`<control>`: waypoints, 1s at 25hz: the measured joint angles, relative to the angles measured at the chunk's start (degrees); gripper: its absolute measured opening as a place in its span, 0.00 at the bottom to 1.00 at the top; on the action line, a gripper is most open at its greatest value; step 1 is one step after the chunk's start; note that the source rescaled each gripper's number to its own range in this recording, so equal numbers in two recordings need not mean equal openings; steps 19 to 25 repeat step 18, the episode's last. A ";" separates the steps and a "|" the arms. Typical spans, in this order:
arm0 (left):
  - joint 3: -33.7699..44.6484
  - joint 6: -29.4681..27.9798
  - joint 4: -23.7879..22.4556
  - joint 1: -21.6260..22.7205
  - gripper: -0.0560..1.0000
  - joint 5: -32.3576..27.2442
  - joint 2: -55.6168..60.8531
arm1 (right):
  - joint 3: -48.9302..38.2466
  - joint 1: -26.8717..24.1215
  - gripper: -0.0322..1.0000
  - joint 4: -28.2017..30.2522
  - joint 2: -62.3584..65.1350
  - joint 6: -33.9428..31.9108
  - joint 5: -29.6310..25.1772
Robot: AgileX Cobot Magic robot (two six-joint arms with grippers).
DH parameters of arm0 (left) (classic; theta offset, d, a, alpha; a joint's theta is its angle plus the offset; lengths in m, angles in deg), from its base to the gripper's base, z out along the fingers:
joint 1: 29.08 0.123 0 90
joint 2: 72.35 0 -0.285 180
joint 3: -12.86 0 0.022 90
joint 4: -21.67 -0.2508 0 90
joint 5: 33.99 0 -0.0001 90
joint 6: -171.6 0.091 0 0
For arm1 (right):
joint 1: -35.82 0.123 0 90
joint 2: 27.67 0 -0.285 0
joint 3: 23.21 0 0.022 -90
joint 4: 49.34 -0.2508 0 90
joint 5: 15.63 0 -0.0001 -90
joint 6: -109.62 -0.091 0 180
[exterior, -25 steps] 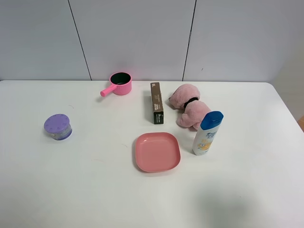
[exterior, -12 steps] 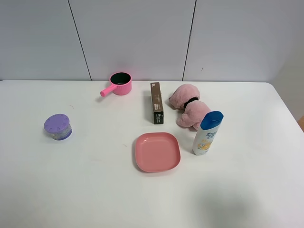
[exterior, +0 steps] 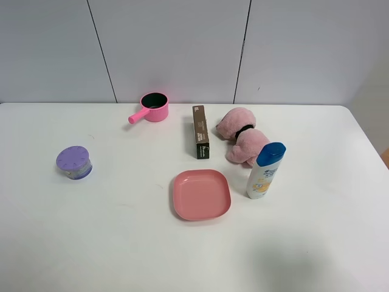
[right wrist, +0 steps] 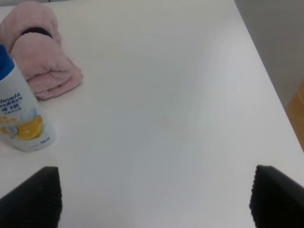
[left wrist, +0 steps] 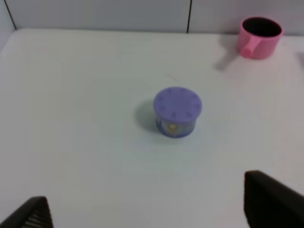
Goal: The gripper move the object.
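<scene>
Starting at the left, the left gripper [left wrist: 147, 211] hangs spread wide and empty near a purple-lidded jar [exterior: 74, 162]. Right of the pink plate [exterior: 201, 194], the shampoo bottle [exterior: 265, 171] stands upright against the pink towel; the right gripper [right wrist: 154, 197] beside it is likewise wide apart, holding nothing.

Bottle [exterior: 265, 171] right of plate [exterior: 201, 194] (towel [exterior: 242, 135] behind).
</scene>
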 joint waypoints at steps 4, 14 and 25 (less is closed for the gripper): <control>1.54 -0.02 -1.81 0.00 0.70 -0.54 0.00 | 0.00 0.00 1.00 0.00 0.00 0.05 0.00; 1.59 -0.07 -2.14 0.00 0.70 -0.54 0.00 | 0.00 0.00 1.00 0.00 0.00 0.05 0.00; 1.59 -0.07 -2.14 0.00 0.69 -0.54 0.00 | 0.00 0.00 1.00 0.00 0.00 0.05 0.00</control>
